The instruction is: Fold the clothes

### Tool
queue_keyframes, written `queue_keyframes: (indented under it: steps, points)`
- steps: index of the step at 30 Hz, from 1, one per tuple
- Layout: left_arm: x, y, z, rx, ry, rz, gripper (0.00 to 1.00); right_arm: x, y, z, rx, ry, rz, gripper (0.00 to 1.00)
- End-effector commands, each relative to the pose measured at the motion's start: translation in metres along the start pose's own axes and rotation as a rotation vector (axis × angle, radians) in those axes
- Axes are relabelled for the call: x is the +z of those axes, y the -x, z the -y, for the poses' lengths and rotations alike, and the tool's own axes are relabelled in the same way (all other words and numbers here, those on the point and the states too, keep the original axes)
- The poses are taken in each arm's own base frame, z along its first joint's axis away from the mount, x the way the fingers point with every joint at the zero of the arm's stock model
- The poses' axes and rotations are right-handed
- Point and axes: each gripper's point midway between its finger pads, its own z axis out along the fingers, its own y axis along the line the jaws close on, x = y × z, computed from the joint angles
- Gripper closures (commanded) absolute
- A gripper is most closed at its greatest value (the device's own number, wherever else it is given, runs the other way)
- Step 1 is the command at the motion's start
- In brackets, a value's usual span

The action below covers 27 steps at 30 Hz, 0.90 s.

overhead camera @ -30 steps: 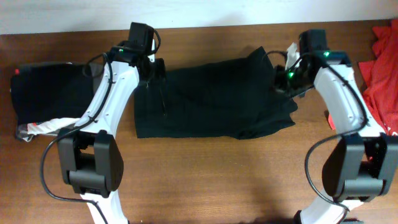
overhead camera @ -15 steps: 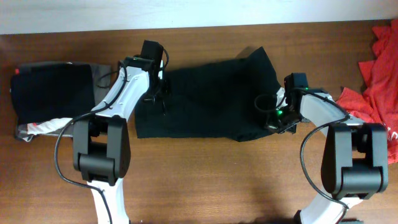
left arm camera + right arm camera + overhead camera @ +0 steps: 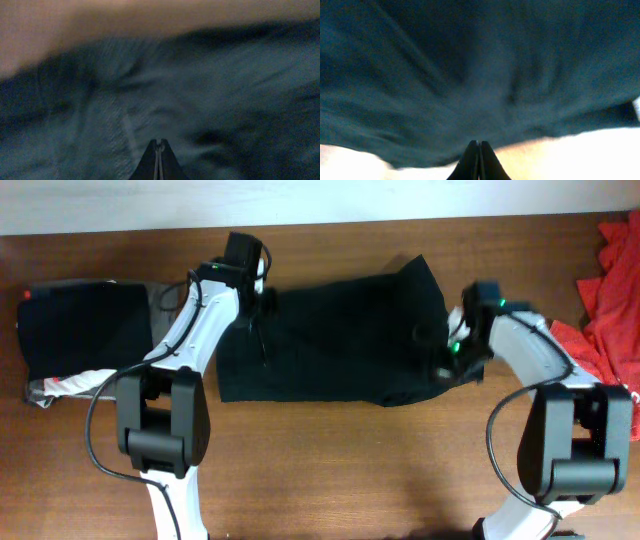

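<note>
A large black garment (image 3: 330, 340) of the clothes lies spread flat across the middle of the table. My left gripper (image 3: 262, 308) is at its upper left corner; in the left wrist view its jaws (image 3: 159, 143) are shut, tips low over the black fabric (image 3: 200, 90). My right gripper (image 3: 442, 366) is at the garment's lower right edge. Its jaws (image 3: 478, 144) are shut, tips right at the fabric's (image 3: 470, 75) border with the table. I see no cloth pinched in either.
A folded black garment (image 3: 85, 325) lies at the far left, with a grey white-striped piece (image 3: 80, 383) under its front edge. Red-orange clothes (image 3: 610, 290) are heaped at the right edge. Bare wooden table (image 3: 340, 470) runs along the front.
My right arm swung from the garment's upper right corner down to its lower right edge. My left gripper shifted slightly right and closed fully.
</note>
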Motion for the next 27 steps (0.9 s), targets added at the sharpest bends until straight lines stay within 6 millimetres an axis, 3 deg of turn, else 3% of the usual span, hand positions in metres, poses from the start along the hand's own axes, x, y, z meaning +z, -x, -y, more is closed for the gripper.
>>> queue_keyframes:
  steps: [1, 4, 8, 14, 17, 22, 27]
  points:
    - [-0.027, 0.026, 0.039, 0.033, -0.18, 0.09, 1.0, -0.042, 0.036, -0.021, -0.07, 0.034, 0.161, 0.96]
    - [-0.018, 0.03, 0.056, 0.021, -0.223, 0.108, 1.0, -0.042, 0.051, -0.022, -0.086, 0.031, 0.217, 0.96]
    - [0.009, 0.024, 0.077, 0.039, -0.245, 0.098, 1.0, -0.027, 0.063, -0.02, -0.09, 0.032, 0.228, 0.96]
    - [0.058, 0.002, 0.109, 0.1, -0.265, 0.065, 1.0, 0.009, 0.074, -0.008, -0.1, 0.015, 0.201, 0.96]
    - [0.085, -0.003, 0.116, 0.119, -0.269, 0.074, 1.0, 0.031, 0.074, 0.008, -0.084, -0.042, 0.166, 0.96]
    - [0.116, -0.003, 0.118, 0.128, -0.282, 0.104, 1.0, 0.062, 0.054, 0.04, -0.043, -0.162, 0.048, 0.96]
    - [0.121, 0.004, 0.114, 0.126, -0.262, 0.139, 1.0, 0.066, 0.001, 0.057, 0.018, -0.232, -0.166, 0.96]
